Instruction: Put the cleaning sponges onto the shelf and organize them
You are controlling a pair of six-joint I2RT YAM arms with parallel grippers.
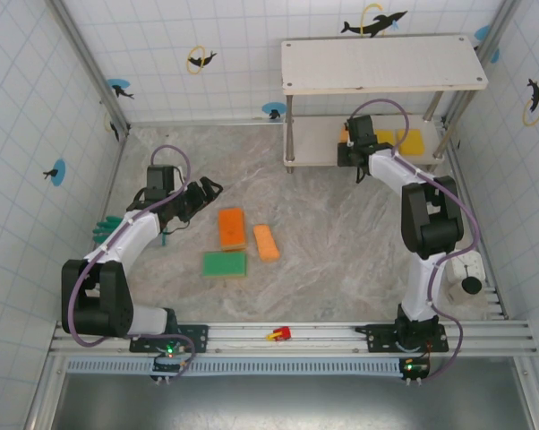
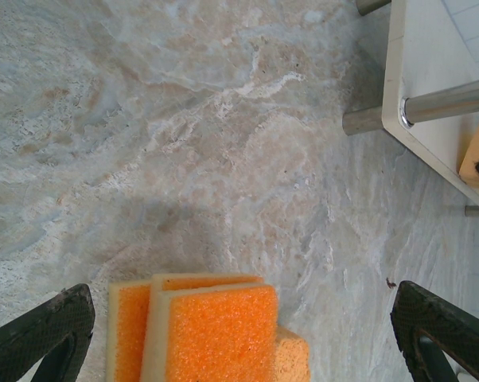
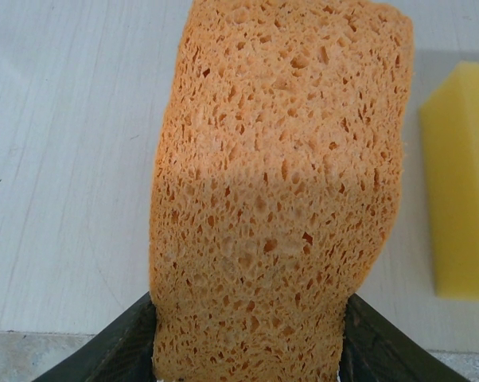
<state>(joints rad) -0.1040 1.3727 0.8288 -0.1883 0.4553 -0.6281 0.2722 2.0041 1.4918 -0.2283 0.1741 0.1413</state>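
While our right gripper (image 3: 247, 344) pinches a pale orange sponge (image 3: 279, 199) over the shelf (image 3: 64, 159), we reckon to row it beside the yellow sponge (image 3: 462, 183), our left gripper (image 1: 205, 190) hangs spread above the orange sponges (image 2: 216, 326).

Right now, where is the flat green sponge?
In the top view, the flat green rectangular sponge lies on the marbled table, left of centre, just nearer the arm bases than the bright orange sponge block.

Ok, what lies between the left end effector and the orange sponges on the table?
Nothing but bare marble tabletop, seen in the top external view between the left end effector and the orange sponges.
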